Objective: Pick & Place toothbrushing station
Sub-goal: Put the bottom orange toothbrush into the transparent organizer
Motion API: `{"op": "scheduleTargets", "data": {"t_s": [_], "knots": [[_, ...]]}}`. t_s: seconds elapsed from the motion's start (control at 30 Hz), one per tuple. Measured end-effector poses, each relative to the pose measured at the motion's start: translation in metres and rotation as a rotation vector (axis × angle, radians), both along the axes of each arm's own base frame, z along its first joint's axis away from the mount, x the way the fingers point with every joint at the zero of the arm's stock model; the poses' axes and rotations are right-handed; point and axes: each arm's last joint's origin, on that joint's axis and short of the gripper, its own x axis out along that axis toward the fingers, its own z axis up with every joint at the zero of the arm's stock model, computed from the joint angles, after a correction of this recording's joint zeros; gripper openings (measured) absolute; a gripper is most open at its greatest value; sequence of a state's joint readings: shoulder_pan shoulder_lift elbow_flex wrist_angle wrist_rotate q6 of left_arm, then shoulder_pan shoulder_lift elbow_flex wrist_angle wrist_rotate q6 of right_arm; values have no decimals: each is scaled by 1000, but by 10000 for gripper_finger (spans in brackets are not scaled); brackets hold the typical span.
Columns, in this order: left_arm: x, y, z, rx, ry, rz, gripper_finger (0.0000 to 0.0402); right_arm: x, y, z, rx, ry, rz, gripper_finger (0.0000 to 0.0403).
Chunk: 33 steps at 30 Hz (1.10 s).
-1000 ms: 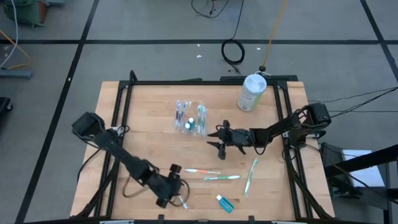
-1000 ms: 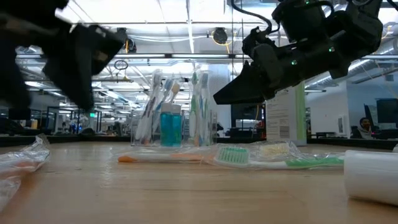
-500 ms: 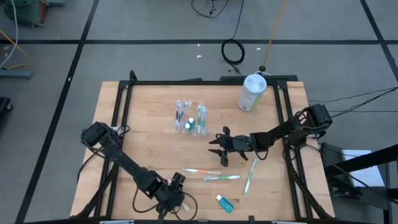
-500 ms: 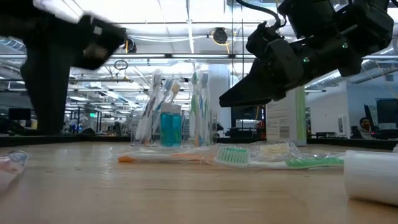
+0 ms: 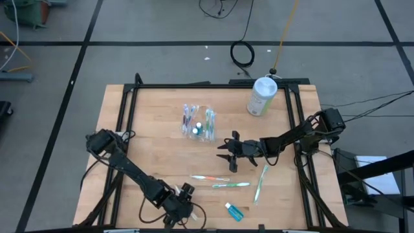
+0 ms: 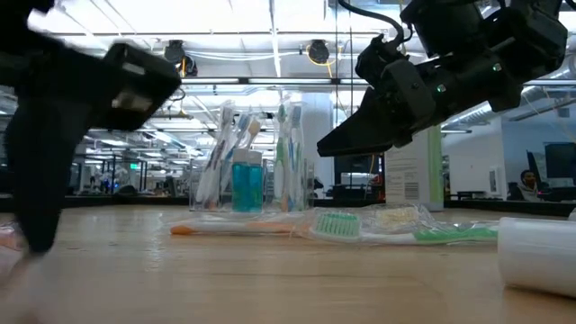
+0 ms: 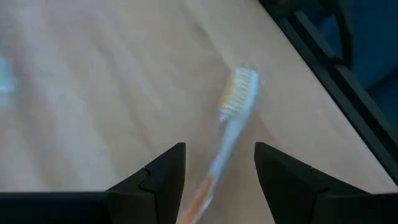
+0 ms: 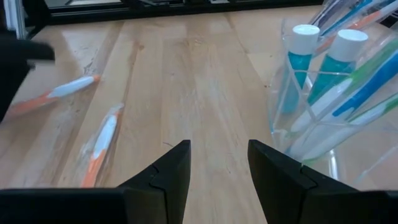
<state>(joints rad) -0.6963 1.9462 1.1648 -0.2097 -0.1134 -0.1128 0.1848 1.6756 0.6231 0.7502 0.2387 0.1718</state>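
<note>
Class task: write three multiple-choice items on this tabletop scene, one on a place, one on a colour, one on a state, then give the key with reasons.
1. Where does the tall white-and-green cylindrical canister stand on the wooden table?
A. Near the far right corner
B. At the near left corner
C. In the middle

2. What colour is the liquid in the white-capped tubes inside the clear plastic slotted holder?
A. Red
B. Teal blue
C. Yellow

3. How are the jaws of the right gripper?
A. Shut on a toothbrush
B. Shut on the holder
C. Open, holding nothing

Key: 1 A, the high view shows it beside the far right frame corner. 2 B, the right wrist view shows teal tubes. 3 C, that view shows bare wood between its fingers.
</note>
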Motion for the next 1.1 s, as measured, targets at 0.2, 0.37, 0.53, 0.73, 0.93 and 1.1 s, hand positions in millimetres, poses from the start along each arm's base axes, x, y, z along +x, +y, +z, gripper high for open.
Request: {"op": "scheduleTargets", "data": {"t_s": [0.2,0.37,0.53,0.73,0.93,1.1], "knots": [[5,-2,-12,-38,29,-49,190,0,0,0,0,0,0,155],[6,1,-11,-44,38,-38,129,0,0,0,0,0,2,155],[7,1,-11,-50,21,0,62,0,0,0,1,1,3,155],[4,-5,14,-26,-34,-16,8,0,0,0,1,1,3,155],[-22,2,80,43,-188,4,6,0,0,0,1,-1,3,155],[-56,21,138,184,-404,152,7,0,0,0,2,-5,3,155]]}}
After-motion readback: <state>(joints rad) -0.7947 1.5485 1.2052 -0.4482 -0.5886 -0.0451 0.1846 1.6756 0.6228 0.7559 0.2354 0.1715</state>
